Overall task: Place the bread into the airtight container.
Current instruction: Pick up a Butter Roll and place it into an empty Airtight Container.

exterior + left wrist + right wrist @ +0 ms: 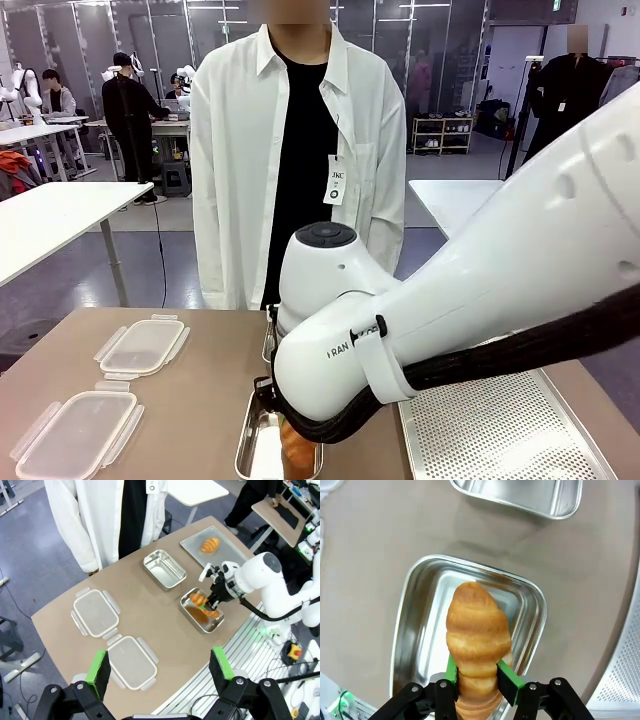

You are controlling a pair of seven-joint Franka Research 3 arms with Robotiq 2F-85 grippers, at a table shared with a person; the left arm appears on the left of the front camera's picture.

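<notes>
Golden croissant (476, 630), clamped around its middle by the right hand (479, 672), points lengthwise over the steel container (417, 630); left hand (159, 664) gapes, well apart.

Bright overhead light casts soft shadows and glints off the steel container (412, 620)

Far beyond the right gripper (207, 602), across the room, glass partition walls (90, 40) run beneath strip lights (215, 8) on the ceiling. The floor (60, 290) is smooth and blue-grey. Off to that gripper's left stands a white table (50, 215) on grey legs, with more white tables (40, 130) farther back. Off to its right is another white table (450, 200), and well behind that a low wooden shelf (442, 135). Under the gripper spreads a tan tabletop (200, 400).
</notes>
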